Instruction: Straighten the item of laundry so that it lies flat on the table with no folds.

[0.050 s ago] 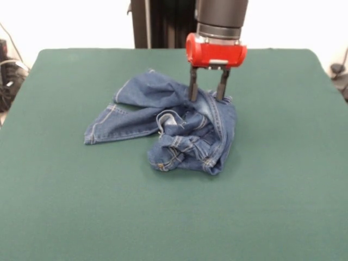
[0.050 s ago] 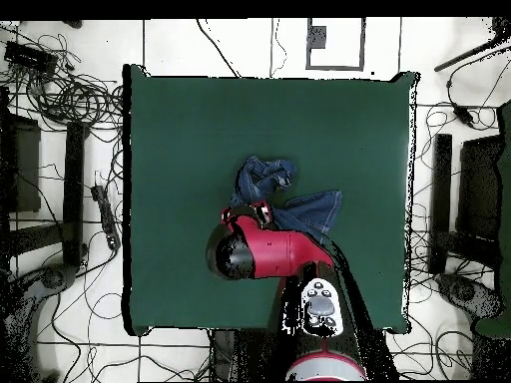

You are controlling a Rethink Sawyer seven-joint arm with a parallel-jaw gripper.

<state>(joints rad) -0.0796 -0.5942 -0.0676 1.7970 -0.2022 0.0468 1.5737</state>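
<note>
Pincer (image 1: pixel 208 90) spread over crumpled jeans (image 1: pixel 174 125), green table (image 1: pixel 272 190)

Jeans (image 1: pixel 168 128) crumpled mid-table (image 1: pixel 283 179), one leg trailing left, rest bunched right. Gripper (image 1: pixel 209 95) above bunch's far edge, fingers parted, tips touching denim.

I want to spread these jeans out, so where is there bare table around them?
Front view: the table is bare along its near edge below the jeans, and on both sides. It is crowded only behind the heap, where the gripper stands on the denim.
</note>
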